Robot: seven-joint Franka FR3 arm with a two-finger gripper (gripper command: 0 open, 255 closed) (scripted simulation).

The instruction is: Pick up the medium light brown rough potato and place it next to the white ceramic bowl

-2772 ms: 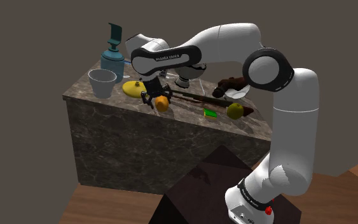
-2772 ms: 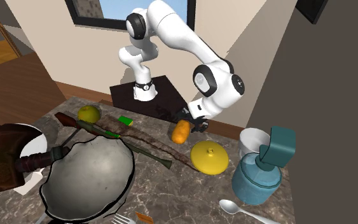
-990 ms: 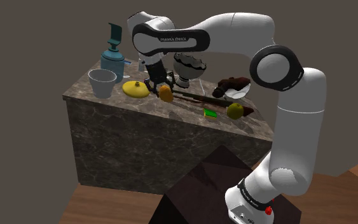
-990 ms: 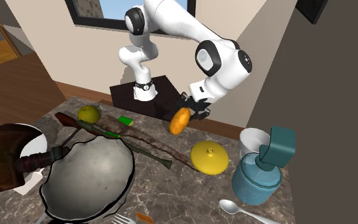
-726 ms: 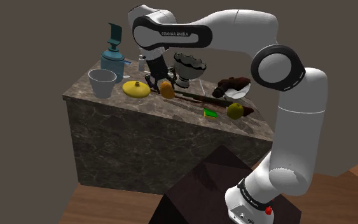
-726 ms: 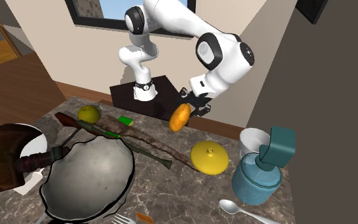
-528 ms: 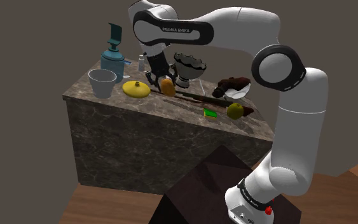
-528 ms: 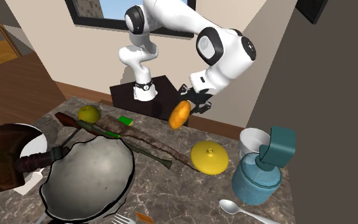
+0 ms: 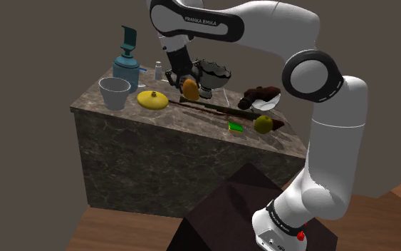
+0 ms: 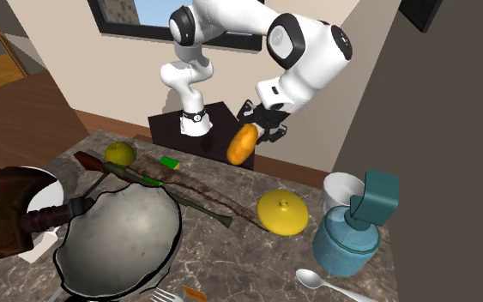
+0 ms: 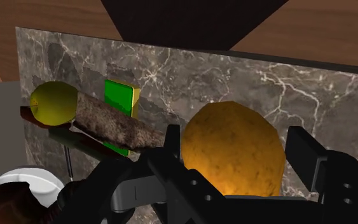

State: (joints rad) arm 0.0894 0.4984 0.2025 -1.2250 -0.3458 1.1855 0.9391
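An orange-brown rough potato (image 9: 189,88) (image 10: 242,143) (image 11: 233,149) hangs in the air above the marble counter (image 9: 191,123). My black gripper (image 9: 184,80) (image 10: 254,127) (image 11: 234,145) is shut on it, one finger on each side. In the shoulder view the potato hangs just in front of a grey dark-rimmed bowl (image 9: 211,73) (image 10: 119,232). A white cup-like bowl (image 9: 115,92) (image 10: 341,189) stands at the counter's left corner in that view, well apart from the potato.
On the counter lie a yellow lid (image 9: 151,99) (image 10: 282,211), a teal dispenser bottle (image 9: 126,63) (image 10: 351,230), a long dark stick (image 9: 216,109), a green block (image 9: 236,127) (image 11: 120,98), a yellow-green fruit (image 9: 263,124) (image 11: 52,103) and a spoon (image 10: 323,282).
The gripper has risen nearly straight up from the counter with the potato. Nothing else on the counter has moved.
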